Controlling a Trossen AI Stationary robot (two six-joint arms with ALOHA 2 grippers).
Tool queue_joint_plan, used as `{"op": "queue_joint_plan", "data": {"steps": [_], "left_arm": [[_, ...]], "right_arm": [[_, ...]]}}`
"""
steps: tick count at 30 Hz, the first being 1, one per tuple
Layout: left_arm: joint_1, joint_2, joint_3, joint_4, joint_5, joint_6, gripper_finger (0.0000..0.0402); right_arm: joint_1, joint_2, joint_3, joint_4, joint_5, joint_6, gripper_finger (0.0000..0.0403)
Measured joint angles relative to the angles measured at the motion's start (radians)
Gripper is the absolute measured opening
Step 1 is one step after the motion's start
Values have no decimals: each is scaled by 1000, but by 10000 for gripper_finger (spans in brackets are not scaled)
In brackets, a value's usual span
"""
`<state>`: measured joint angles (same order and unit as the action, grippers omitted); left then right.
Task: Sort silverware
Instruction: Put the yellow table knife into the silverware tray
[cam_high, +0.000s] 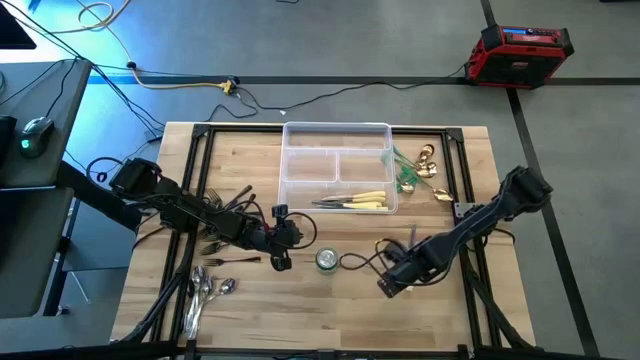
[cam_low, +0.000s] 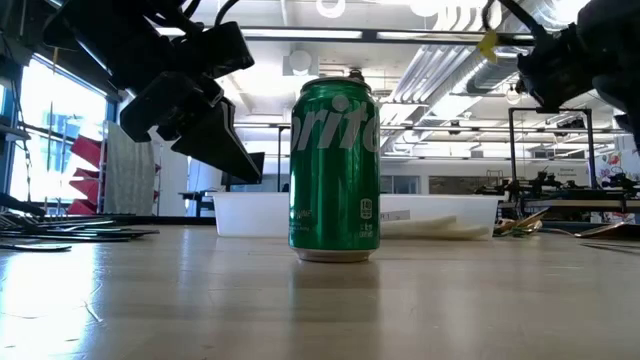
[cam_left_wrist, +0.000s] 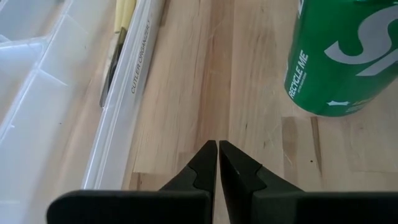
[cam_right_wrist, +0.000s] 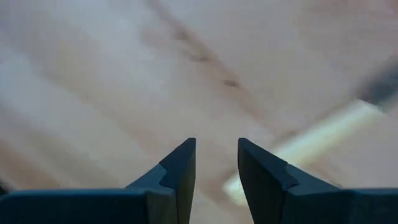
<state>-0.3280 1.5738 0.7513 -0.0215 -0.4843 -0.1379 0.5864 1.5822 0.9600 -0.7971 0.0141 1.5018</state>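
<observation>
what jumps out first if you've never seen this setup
The green can stands upright mid-table, filling the low view, in front of the clear tray, which holds cream-handled knives. The left pincer is shut, empty, between tray and can; the right pincer, slightly open, hangs over a cream-handled knife. Dark forks and silver spoons lie unsorted at the left.

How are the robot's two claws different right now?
The left gripper has its fingers pressed shut; the right gripper has a gap between its fingers. The left points at bare wood between the green can and the clear tray; the right hangs over a cream-handled knife. Both are dark and hold nothing.
</observation>
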Motion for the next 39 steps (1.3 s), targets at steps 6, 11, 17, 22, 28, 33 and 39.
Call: {"op": "queue_joint_plan", "data": {"steps": [6, 11, 17, 22, 28, 33, 39], "left_arm": [[0, 0, 0, -1, 4, 0, 0], [0, 0, 0, -2, 7, 0, 0], [0, 0, 0, -2, 12, 0, 0], [0, 0, 0, -3, 12, -1, 0], [0, 0, 0, -1, 12, 0, 0], [0, 0, 0, -2, 11, 0, 0], [0, 0, 0, -3, 11, 0, 0]], "right_arm": [[4, 3, 0, -135, -13, 69, 104], [-4, 3, -6, -137, -4, 69, 104], [-4, 3, -113, -42, -51, 91, 140], [-5, -2, -201, 90, -53, 116, 197], [-6, -3, -234, 111, -51, 147, 185], [-6, -2, -237, 121, -51, 142, 76], [17, -3, -224, 91, -19, 142, 31]]}}
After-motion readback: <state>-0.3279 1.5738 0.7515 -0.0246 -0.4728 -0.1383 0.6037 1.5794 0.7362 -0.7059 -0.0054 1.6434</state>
